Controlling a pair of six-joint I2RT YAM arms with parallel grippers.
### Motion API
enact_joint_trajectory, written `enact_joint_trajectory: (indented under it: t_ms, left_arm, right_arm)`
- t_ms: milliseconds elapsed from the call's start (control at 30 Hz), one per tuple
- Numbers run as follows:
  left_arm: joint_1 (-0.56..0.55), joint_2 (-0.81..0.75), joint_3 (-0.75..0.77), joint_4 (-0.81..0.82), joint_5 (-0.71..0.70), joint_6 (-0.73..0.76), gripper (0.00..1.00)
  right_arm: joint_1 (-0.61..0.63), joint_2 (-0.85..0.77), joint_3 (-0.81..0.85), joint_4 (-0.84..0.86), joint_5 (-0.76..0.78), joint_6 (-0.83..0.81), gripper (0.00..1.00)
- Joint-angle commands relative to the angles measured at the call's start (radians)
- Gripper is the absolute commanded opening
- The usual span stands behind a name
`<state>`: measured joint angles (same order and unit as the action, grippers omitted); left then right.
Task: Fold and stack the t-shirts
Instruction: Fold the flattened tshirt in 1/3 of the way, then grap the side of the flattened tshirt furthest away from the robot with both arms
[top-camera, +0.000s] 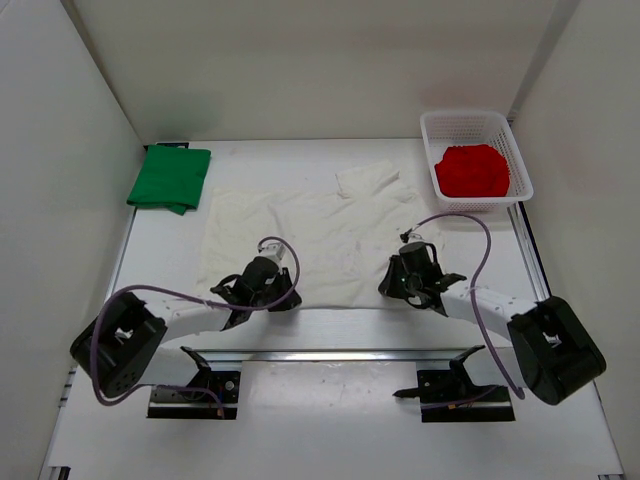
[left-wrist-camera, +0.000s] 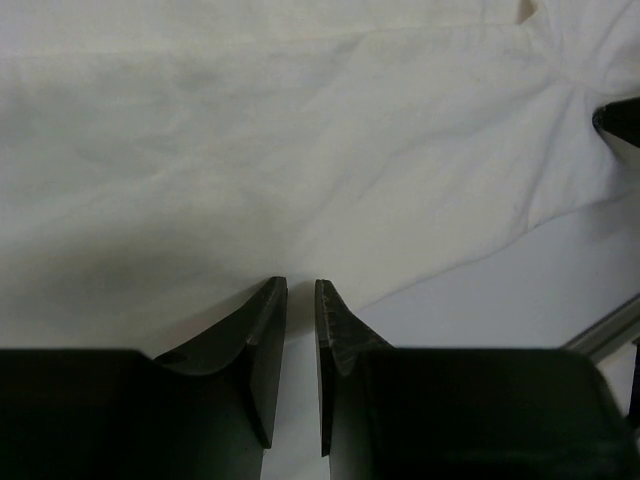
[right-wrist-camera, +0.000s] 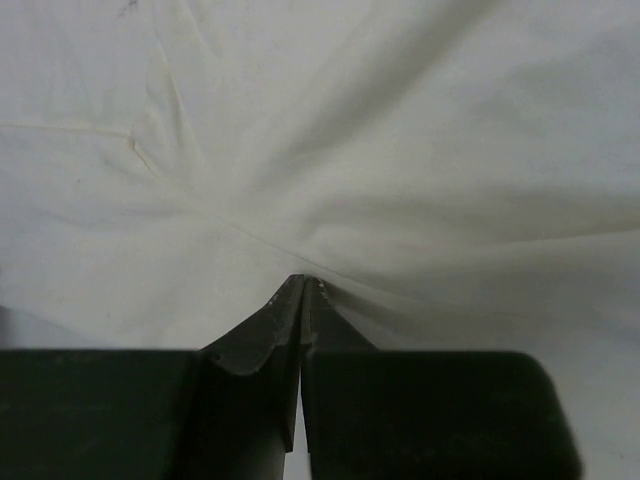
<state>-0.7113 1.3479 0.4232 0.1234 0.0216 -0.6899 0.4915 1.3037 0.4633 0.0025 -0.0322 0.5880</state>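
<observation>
While the white t-shirt (top-camera: 320, 235) lies spread flat on the bench (top-camera: 300, 420), we see our right tool (right-wrist-camera: 303, 282) pinched shut on its cloth, creases fanning out from the tips. Our left tool (left-wrist-camera: 300, 288) meets the hem just ahead, jaws a sliver apart, gripping nothing visible.

Mid-frame lies a plain cream-white cotton t-shirt (top-camera: 320, 235); upper left, a folded green cloth t-shirt (top-camera: 170, 178); upper right, a crumpled red t-shirt (top-camera: 472, 170) in a white lattice plastic basket (top-camera: 465, 118).
</observation>
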Motion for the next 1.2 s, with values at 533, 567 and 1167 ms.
enact_joint_trajectory:
  t_ms: [533, 567, 1167]
  left_arm:
    - [0.418, 0.116, 0.487, -0.174, 0.018, 0.032, 0.38]
    - [0.468, 0.193, 0.517, -0.180, 0.011, 0.029, 0.38]
    - [0.767, 0.841, 1.266, -0.557, -0.146, 0.230, 0.51]
  right_arm:
    - [-0.038, -0.075, 0.189, -0.136, -0.048, -0.092, 0.02]
    - [-0.019, -0.064, 0.189, -0.115, -0.052, -0.100, 0.00]
    - [-0.014, 0.005, 0.143, -0.021, -0.155, -0.113, 0.00]
